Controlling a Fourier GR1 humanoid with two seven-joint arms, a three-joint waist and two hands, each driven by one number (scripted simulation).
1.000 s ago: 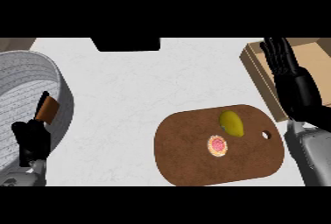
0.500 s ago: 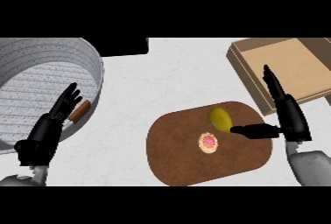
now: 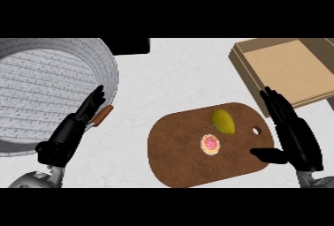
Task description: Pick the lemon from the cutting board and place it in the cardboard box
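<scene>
1. The big grey ribbed pot (image 3: 46, 88) is filling the 10 o'clock corner. It's not part of the job, but the left hand (image 3: 68, 137) is sitting right against its rim with fingers straight and holding nothing. Any swing from that arm could knock the pot.
2. The cardboard box (image 3: 294, 70) is waiting at 2 o'clock, partly cut off by the frame edge. A carry that's running too low could be clipping its near wall.
3. The cutting board (image 3: 176, 163) is lying at 5 o'clock, and a sideways push could be sliding it.
4. The right hand (image 3: 297, 141) is hovering over the board's 3 o'clock edge, fingers straight, thumb out, gripping nothing.
5. The lemon (image 3: 223, 122) is sitting on the board at its 12 o'clock. It's round, so I'm guessing it rolls off if nudged.
6. A small pink slice (image 3: 210, 144) is lying just beside it and could be getting grabbed instead.
</scene>
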